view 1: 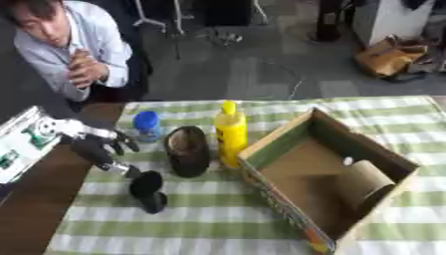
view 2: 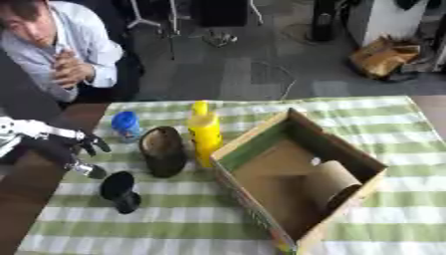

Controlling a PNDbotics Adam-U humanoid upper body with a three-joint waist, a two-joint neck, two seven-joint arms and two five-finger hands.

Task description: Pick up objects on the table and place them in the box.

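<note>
Lying inside box (view 1: pixel 287 142), tan roll (view 1: pixel 366 182), partly hidden.

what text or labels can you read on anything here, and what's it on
No text can be read in either view.
Box: coloured print along its near outer wall, too blurred to read.
Yellow bottle: no label visible.
Blue-capped bottle: nothing legible.
White panel at the left edge: green marks, too blurred to read.
Brown shoe, black object and cardboard roll: no markings show.
</note>
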